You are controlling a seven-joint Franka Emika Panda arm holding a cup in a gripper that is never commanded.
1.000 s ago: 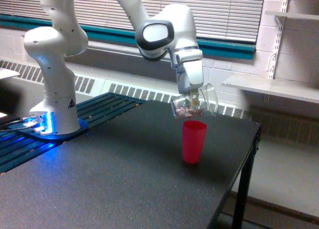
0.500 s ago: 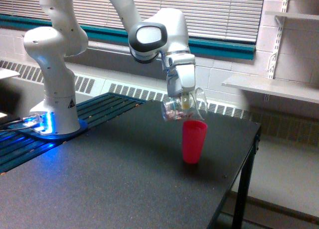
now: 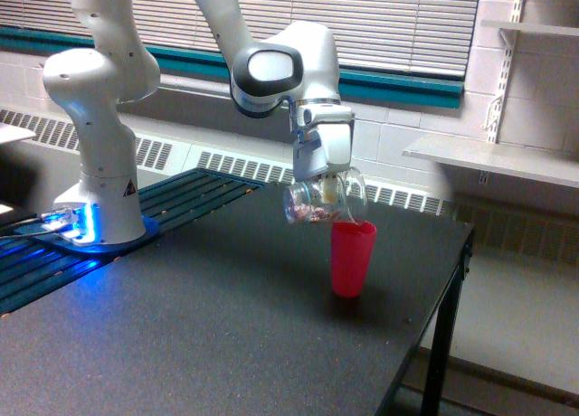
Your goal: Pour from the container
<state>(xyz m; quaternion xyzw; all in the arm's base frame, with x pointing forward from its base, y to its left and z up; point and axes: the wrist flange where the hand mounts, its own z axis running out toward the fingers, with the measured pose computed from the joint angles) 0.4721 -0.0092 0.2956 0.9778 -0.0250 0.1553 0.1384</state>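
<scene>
Clear plastic cup [image 3: 317, 202] is tilting sideways, clamped in the tool [image 3: 332, 188], above the red cup [image 3: 352, 258] near the surface's [image 3: 181, 344] far right edge.

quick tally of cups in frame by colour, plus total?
Clear cups: 1, the clear cup, tilted in the gripper with small bits inside.
Red cups: 1, the red cup, standing upright on the black table.
Total: 2 cups.
</scene>
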